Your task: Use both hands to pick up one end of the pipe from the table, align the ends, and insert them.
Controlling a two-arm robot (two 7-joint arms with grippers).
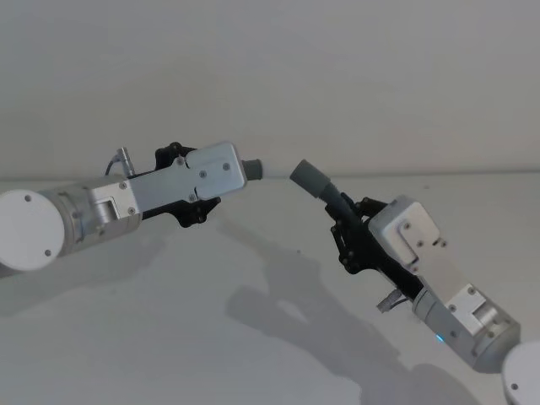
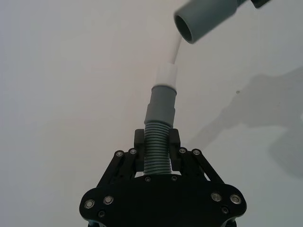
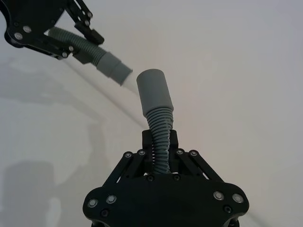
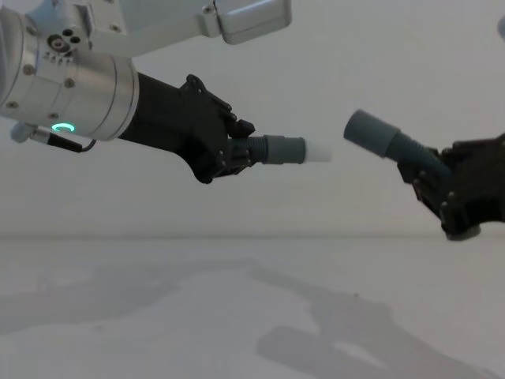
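Both pipe pieces are held in the air above the white table point(image 1: 211, 321). My left gripper point(image 4: 241, 150) is shut on the ribbed middle of the white-tipped piece point(image 4: 288, 150), whose tip points right. My right gripper point(image 4: 422, 178) is shut on the ribbed part of the grey socket piece point(image 4: 375, 134), whose open cuff faces left and slants upward. A small gap separates the two ends, with the socket a little higher than the white tip. In the head view, the left gripper point(image 1: 229, 175) and the white-tipped piece point(image 1: 251, 167) face the right gripper point(image 1: 342, 215) and the socket piece point(image 1: 312, 179).
A plain pale wall rises behind the table's far edge point(image 1: 472, 175). Shadows of both arms fall on the table point(image 4: 158, 316) below the held pieces. A green ring light point(image 4: 63, 126) glows on the left arm.
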